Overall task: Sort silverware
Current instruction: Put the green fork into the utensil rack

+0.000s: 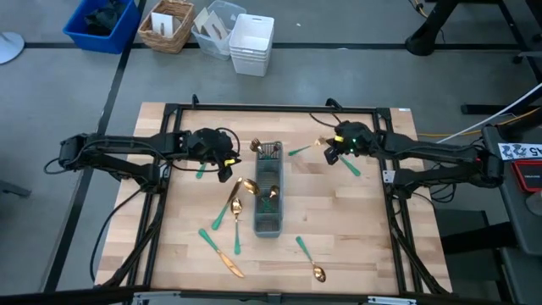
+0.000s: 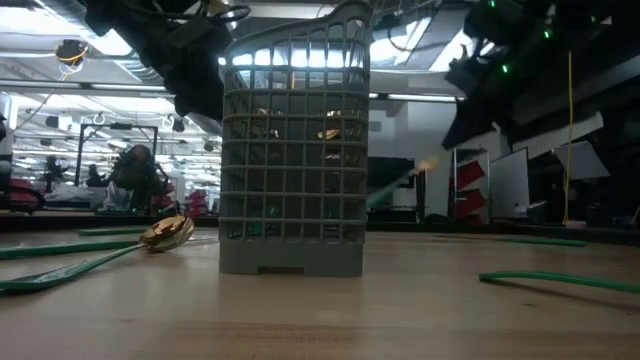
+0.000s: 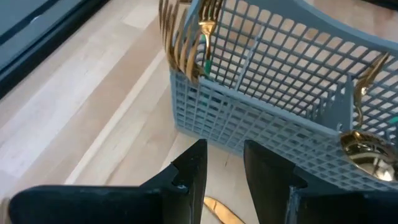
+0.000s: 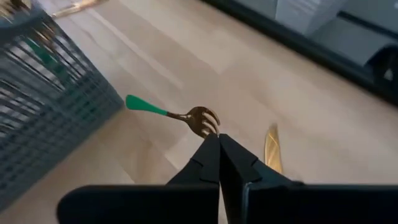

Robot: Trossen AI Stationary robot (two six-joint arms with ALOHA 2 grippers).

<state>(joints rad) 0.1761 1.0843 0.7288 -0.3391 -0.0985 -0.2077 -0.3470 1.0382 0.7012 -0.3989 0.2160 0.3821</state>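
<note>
The grey caddy stands mid-table with gold forks in its far compartment and a spoon farther along. My right gripper hovers right of the caddy's far end, shut on a green-handled fork. My left gripper hangs open by the caddy's left wall, nothing between its fingertips; a gold piece shows below them. Loose silverware lies flat on the table: spoons left of the caddy, a knife and a spoon near the front, a knife under the right arm. My right gripper pinches the fork's gold head at its tines, between the two fingertips. The fingers slant down from the table's right side, roughly in line with the fork. The fork is lifted clear of the table, and its green handle sticks out toward the caddy.
A black frame rail runs around the wooden table. Beyond the far edge stand a blue bin, a wicker basket and white bins. A gold knife blade lies on the table just under my right gripper.
</note>
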